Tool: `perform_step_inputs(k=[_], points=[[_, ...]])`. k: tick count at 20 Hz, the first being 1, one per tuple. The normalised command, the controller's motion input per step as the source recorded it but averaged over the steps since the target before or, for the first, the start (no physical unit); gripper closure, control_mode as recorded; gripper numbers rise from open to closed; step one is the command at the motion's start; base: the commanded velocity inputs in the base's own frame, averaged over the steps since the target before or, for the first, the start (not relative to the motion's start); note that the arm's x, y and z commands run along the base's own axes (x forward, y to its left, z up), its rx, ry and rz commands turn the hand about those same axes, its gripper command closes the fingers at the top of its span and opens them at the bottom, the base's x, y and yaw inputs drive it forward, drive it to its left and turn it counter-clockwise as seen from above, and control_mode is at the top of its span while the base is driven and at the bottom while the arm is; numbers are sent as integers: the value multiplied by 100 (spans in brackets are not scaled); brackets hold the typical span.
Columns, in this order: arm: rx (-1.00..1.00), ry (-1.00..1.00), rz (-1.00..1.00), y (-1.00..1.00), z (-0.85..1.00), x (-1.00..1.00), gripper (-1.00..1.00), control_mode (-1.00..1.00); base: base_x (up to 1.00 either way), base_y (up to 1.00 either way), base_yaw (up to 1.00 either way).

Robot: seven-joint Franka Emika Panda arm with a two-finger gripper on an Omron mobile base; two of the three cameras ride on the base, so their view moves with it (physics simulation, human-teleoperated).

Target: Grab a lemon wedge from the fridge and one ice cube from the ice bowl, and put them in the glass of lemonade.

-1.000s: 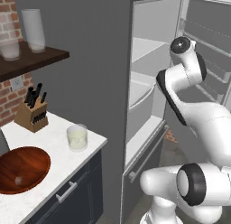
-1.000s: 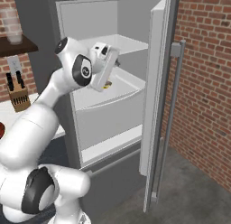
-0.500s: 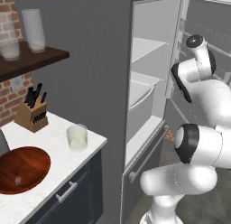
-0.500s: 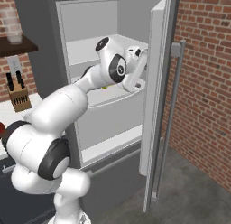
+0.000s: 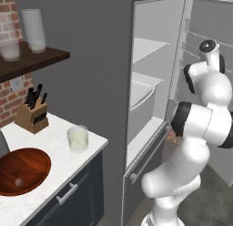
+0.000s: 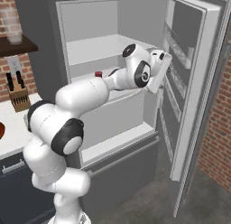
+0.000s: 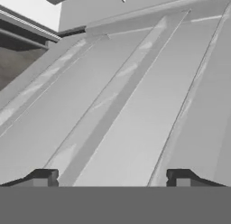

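The fridge [image 6: 94, 20] stands open with pale shelves inside, and its door [image 6: 198, 92] is swung far out to the right. My gripper [image 6: 159, 78] is at upper-shelf height, right against the door's inner side. In the hand view the gripper [image 7: 112, 180] is open with nothing between its fingertips [image 7: 43, 178], facing the door's ribbed grey lining. The lemon wedge is hidden. The glass of lemonade [image 5: 78, 138] stands on the white counter [image 5: 54, 143]. Left of it, the wooden ice bowl [image 5: 27, 163] holds a small ice cube [image 5: 19, 181].
A knife block [image 5: 32, 113] stands at the back of the counter. Tall frosted glasses [image 5: 34, 31] sit on a dark wall shelf above. A small red thing [image 6: 98, 74] lies on a fridge shelf behind my arm. A brick wall [image 6: 221, 142] lies beyond the door.
The arm swung right, out from over the fridge shelf to the door's inner side. The door now stands much wider open. The gripper stays open.
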Motion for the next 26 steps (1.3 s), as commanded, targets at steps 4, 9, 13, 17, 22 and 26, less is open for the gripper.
perform_step_inputs(k=[4,9,13,17,22,26], points=[[0,0,0,-100,-6,49,-100,-100,0,0,0],[0,0,0,-100,0,37,-100,-100,0,0,0],[2,-9,0,-44,17,-30,-100,-100,0,0,0],[6,-22,1,9,20,-91,-100,-100,0,0,0],[2,-34,2,66,21,-100,-100,-100,0,0,0],[0,-27,0,92,1,-95,-100,-100,0,0,0]])
